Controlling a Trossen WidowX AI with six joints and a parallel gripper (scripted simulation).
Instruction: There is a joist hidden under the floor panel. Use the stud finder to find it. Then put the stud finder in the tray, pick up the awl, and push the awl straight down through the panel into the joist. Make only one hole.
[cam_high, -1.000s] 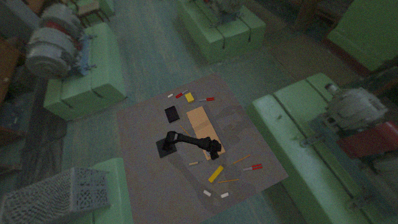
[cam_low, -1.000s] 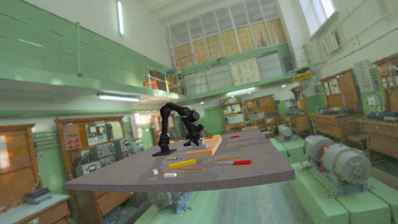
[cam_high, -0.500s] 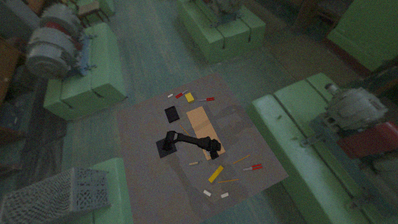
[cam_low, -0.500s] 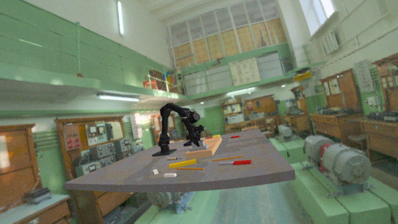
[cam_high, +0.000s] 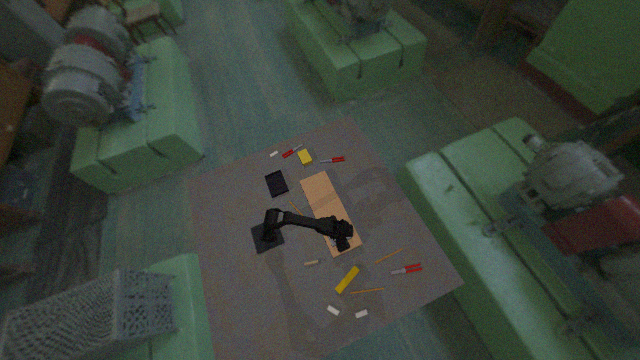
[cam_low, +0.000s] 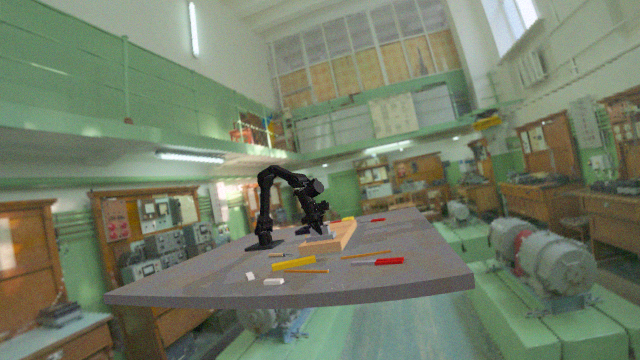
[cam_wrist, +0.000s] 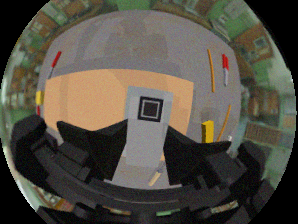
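Observation:
The tan floor panel (cam_high: 320, 192) (cam_low: 322, 245) (cam_wrist: 85, 105) lies in front of the arm. My gripper (cam_high: 341, 244) (cam_low: 320, 232) (cam_wrist: 146, 122) is shut on the grey stud finder (cam_wrist: 142, 145), with a finger on each side of it. The stud finder is over the panel's end nearer the awl, and its dark square display with a light outline faces the wrist camera. I cannot tell whether it touches the panel. The awl (cam_high: 311, 262) (cam_low: 276, 255) (cam_wrist: 155, 177), with a pale handle, lies on the table beside that end. The black tray (cam_high: 276, 183) (cam_low: 302, 231) is toward the panel's other end.
A long yellow bar (cam_high: 347, 279) (cam_low: 294, 263) (cam_wrist: 207, 132), orange sticks (cam_high: 388, 255) (cam_low: 366, 254) (cam_wrist: 212, 70), a red-handled tool (cam_high: 413, 269) (cam_low: 390, 261) and white blocks (cam_high: 333, 310) (cam_low: 273, 282) lie beyond the awl. A yellow block (cam_high: 305, 157) and more red-handled tools lie past the panel's other end.

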